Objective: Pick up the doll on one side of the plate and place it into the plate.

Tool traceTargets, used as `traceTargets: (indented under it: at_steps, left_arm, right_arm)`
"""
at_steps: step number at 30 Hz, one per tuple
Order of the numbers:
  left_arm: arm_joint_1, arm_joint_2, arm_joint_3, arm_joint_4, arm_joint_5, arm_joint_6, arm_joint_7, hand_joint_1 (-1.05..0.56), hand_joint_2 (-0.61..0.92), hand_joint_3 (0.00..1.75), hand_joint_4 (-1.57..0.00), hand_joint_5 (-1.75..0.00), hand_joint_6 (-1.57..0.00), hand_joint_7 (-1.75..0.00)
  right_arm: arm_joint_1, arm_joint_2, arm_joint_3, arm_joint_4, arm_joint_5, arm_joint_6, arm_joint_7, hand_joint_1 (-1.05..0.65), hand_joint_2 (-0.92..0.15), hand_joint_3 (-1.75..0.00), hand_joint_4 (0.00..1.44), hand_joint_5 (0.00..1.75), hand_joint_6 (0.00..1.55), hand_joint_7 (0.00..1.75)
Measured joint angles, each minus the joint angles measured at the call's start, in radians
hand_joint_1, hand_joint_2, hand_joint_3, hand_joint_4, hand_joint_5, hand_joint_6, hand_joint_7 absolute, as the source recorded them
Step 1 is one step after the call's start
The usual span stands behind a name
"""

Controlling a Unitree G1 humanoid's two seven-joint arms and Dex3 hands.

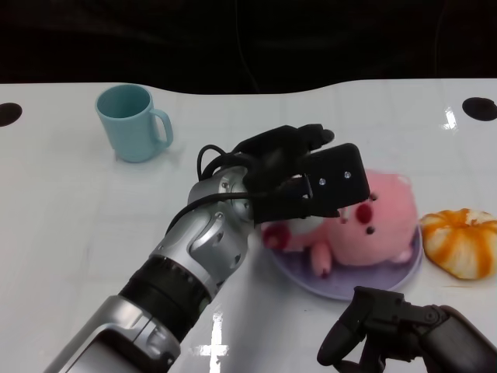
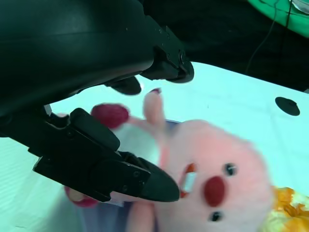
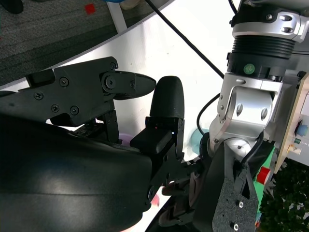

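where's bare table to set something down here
Free: the wide stretch in front of the mug, left of the left hand. Crowded: the plate filled by the doll, orange toy alongside, right hand below.

Pink doll (image 2: 212, 169) on purple plate (image 2: 104, 220) — black fingers (image 2: 145, 181) around it

This looks like a robotics lab or test room, not a home. A glossy white table (image 1: 70, 233) with black round marks near its far corners stands against a dark backdrop and carries staged props: a light blue mug (image 1: 132, 122) and a toy orange bun (image 1: 463, 241). The right wrist view shows grey carpet tiles (image 3: 43, 43) with a red marker, loose black cables (image 3: 188, 41) and a beige device with knobs (image 3: 301, 130).
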Motion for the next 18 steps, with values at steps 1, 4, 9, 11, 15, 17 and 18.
traceTargets:
  at_steps: [1, 4, 9, 11, 15, 17, 18]
  left_arm:
    - [0.006, 0.007, -0.008, -0.006, 0.004, -0.005, -0.010, -0.95, 0.92, 0.37, 0.00, -0.08, -0.07, -0.01]
    - [0.015, 0.030, -0.019, -0.033, 0.011, -0.009, -0.042, -1.00, 0.92, 0.40, 0.00, -0.01, -0.04, 0.00]
    - [0.043, 0.070, -0.017, -0.116, 0.010, -0.042, -0.066, -1.03, 0.92, 0.41, -0.03, -0.02, -0.05, -0.01]
    - [0.067, 0.086, -0.015, -0.154, 0.000, -0.055, -0.075, -1.02, 0.92, 0.41, -0.04, -0.03, -0.07, -0.02]
    - [0.128, 0.136, 0.006, -0.273, -0.020, -0.071, -0.110, -0.98, 0.92, 0.41, -0.08, -0.05, -0.11, -0.04]
    - [0.159, 0.153, 0.032, -0.328, -0.045, -0.077, -0.127, -0.88, 0.92, 0.33, -0.17, -0.13, -0.19, -0.09]
    - [0.191, 0.163, 0.059, -0.373, -0.083, -0.086, -0.139, -0.84, 0.92, 0.29, -0.20, -0.19, -0.23, -0.10]
  right_arm:
    - [0.000, 0.000, -0.001, 0.000, 0.001, 0.000, 0.001, -0.23, -0.92, -0.35, 0.68, 1.57, 0.60, 1.30]
    - [0.000, -0.001, -0.003, 0.000, 0.004, 0.000, 0.001, -0.23, -0.92, -0.35, 0.68, 1.57, 0.60, 1.30]
    - [-0.002, -0.001, -0.005, 0.001, 0.007, 0.000, 0.001, -0.24, -0.92, -0.34, 0.67, 1.57, 0.60, 1.31]
    - [-0.004, -0.001, -0.006, 0.001, 0.007, 0.000, 0.002, -0.24, -0.92, -0.34, 0.67, 1.57, 0.60, 1.31]
    - [-0.006, -0.001, -0.009, 0.003, 0.007, 0.000, 0.002, -0.24, -0.92, -0.34, 0.67, 1.57, 0.60, 1.31]
    - [-0.007, -0.001, -0.009, 0.003, 0.007, 0.000, 0.002, -0.24, -0.92, -0.34, 0.67, 1.57, 0.60, 1.31]
    - [-0.006, 0.000, -0.010, 0.003, 0.007, -0.001, 0.002, -0.24, -0.92, -0.34, 0.67, 1.57, 0.60, 1.31]
